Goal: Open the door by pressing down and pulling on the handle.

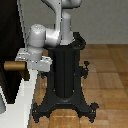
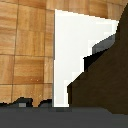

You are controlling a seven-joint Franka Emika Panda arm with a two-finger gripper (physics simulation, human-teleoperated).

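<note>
The door [image 1: 9, 35] is a tall black panel at the exterior view's left. The handle [image 1: 10, 65], a short tan bar, sticks out from the panel at mid height. My gripper [image 1: 23, 71] sits at the bar's outer end, with the grey hand above it and a dark part of the handle hanging down beside it. I cannot make out whether the fingers touch the bar or how far apart they are. In the wrist view, a dark brown mass [image 2: 102, 80], probably the handle up close, fills one side, and part of the gripper body shows as a grey band [image 2: 60, 117].
A white frame [image 1: 25, 95] runs along the door's edge and shows as a white slab [image 2: 70, 50] in the wrist view. The black pedestal [image 1: 65, 75] with spread feet stands on the wooden floor [image 1: 107, 75] close to the frame.
</note>
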